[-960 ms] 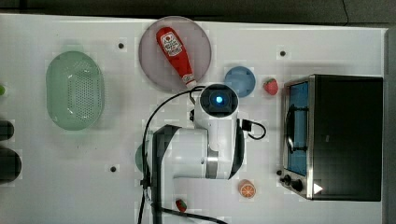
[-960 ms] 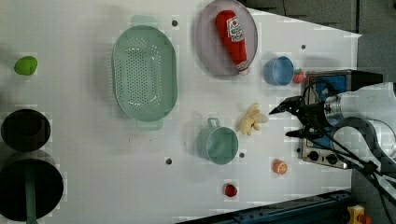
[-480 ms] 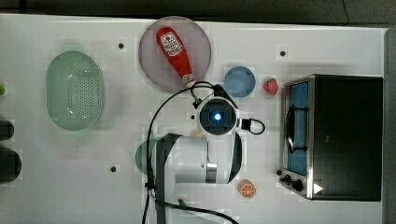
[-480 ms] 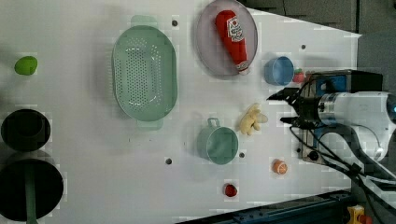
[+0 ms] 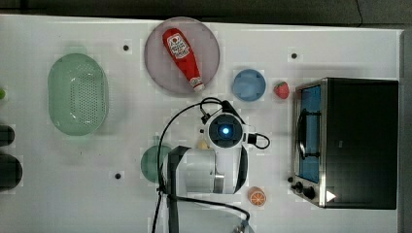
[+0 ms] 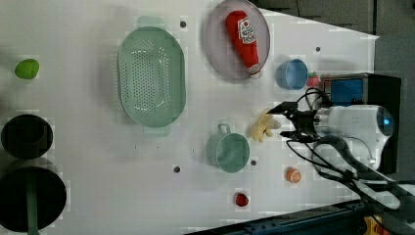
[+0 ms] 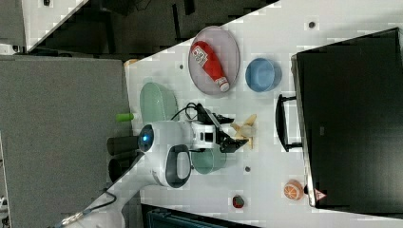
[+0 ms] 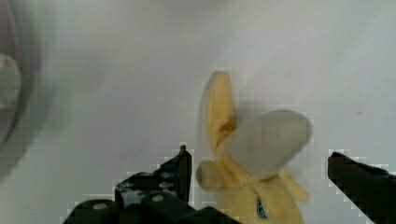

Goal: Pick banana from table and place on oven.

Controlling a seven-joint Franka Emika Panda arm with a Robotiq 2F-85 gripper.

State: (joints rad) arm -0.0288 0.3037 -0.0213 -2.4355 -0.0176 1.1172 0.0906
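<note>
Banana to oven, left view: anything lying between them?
In the left view, only the arm's open claw and wrist cables sit between the banana and the oven; no loose item lies on that stretch of table.

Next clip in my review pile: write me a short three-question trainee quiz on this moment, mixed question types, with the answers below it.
1. True or false: the gripper has already closed on the banana.
2. What lies on the round plate? A) ketchup bottle B) orange slice C) strawberry
3. In the left view, which container sits nearest the banana?

Key:
1. False: the fingers stand open on either side of the banana, which lies on the table.
2. A, the ketchup bottle.
3. The green cup.
</note>
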